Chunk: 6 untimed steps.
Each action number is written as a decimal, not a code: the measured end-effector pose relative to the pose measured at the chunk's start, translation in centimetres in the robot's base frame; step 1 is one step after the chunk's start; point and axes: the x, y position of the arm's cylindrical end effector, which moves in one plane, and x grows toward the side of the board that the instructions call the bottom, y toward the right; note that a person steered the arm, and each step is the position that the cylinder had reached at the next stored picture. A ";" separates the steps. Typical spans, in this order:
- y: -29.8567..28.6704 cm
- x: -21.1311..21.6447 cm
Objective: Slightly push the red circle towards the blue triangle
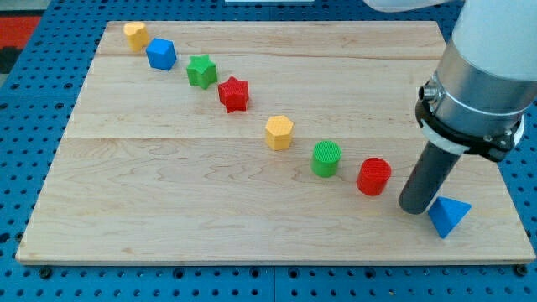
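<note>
The red circle (373,176) is a short red cylinder at the view's lower right on the wooden board (168,193). The blue triangle (448,216) lies further right and lower, near the board's right edge. My tip (414,208) stands on the board between them, just right of the red circle and touching or nearly touching the blue triangle's left side. The rod rises up to the grey and white arm at the view's top right.
A diagonal row of blocks runs from the top left down to the right: a yellow block (136,35), a blue cube (160,54), a green star (200,71), a red star (233,94), a yellow hexagon (278,132), a green circle (325,159).
</note>
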 end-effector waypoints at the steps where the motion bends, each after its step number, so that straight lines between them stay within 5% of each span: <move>1: 2.3 -2.3; 3: -3.6 -7.8; 4: -8.2 -7.7; 6: -7.6 -6.4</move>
